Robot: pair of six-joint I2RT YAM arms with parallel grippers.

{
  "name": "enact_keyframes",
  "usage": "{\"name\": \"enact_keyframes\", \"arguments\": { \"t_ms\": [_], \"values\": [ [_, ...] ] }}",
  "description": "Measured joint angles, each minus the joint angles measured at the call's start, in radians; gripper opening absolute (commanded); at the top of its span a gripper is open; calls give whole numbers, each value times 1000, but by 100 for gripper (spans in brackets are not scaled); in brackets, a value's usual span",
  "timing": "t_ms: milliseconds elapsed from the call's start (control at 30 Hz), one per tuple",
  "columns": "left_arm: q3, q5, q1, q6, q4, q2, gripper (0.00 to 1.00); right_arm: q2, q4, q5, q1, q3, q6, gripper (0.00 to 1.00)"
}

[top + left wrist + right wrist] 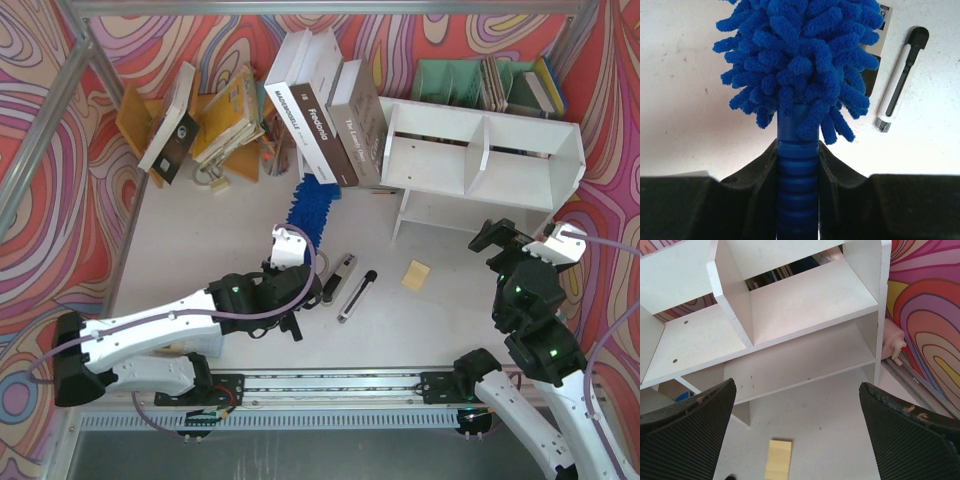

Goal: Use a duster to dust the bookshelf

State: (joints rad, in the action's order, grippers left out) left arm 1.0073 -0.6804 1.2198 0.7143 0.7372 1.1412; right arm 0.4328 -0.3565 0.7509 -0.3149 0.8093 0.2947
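On the bench, the bookshelf stands at the rear right, with the right pincer released before it (nothing between its fingers). The duster is just left of the shelf, head towards the leaning books, its ribbed handle clenched in the left pincer.

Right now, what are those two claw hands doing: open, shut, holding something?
Left gripper: shut on the ribbed handle of the bright blue fluffy microfiber duster.
Right gripper: open, holding nothing, facing the large white board bookshelf.
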Motion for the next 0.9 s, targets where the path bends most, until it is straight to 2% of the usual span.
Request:
{"name": "enact_keyframes", "arguments": {
  "t_ms": [267,667,900],
  "values": [
    [-4,26,-4,16,-14,137,0,0,0,0,0,0,0,99],
    [-226,79,-5,68,-154,135,0,0,0,0,0,0,0,99],
    [-252,105,-5,90,-209,153,0,0,0,0,0,0,0,99]
  ]
}}
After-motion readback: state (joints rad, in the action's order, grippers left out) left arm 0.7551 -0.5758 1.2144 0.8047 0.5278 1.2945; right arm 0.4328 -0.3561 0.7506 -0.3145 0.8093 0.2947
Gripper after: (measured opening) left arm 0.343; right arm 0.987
